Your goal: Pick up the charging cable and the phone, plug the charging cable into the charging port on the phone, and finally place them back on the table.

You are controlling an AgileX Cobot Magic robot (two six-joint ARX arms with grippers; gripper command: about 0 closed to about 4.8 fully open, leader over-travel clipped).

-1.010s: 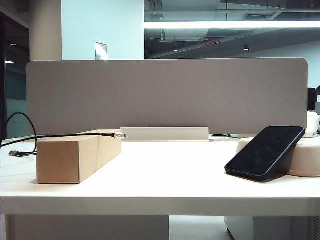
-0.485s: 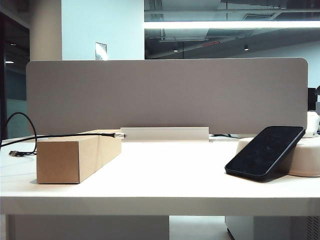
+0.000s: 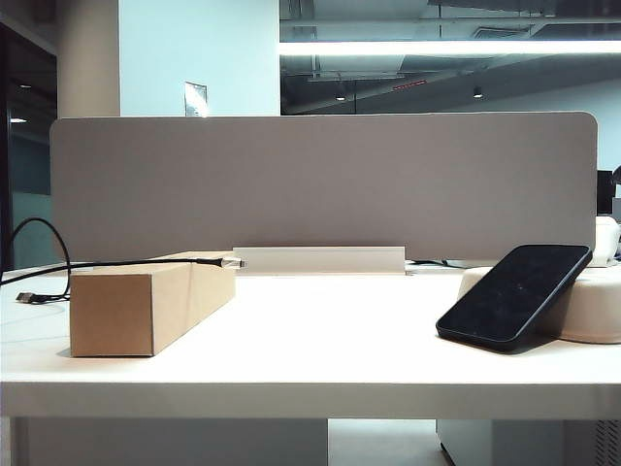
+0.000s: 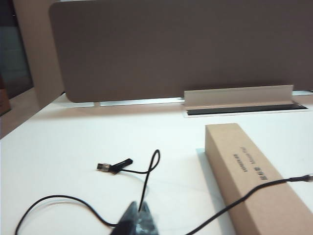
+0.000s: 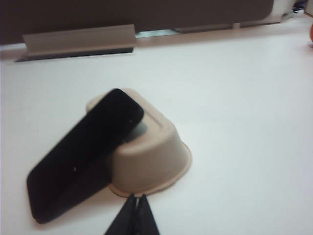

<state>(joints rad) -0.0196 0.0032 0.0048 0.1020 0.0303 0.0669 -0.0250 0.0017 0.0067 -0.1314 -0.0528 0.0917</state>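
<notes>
One phone (image 3: 513,295), one charging cable (image 3: 116,262), one cardboard box (image 3: 153,302) and one upturned off-white tray (image 5: 149,147) sit on one table (image 3: 320,340). One grey divider panel (image 3: 323,184) stands along the desk's back edge, with one pale metal rail (image 3: 320,259) at its foot. Two grippers show, both shut: left gripper (image 4: 136,223), right gripper (image 5: 134,215).

left hand (image 4: 136,223) and right hand (image 5: 135,218) both closed, empty
</notes>
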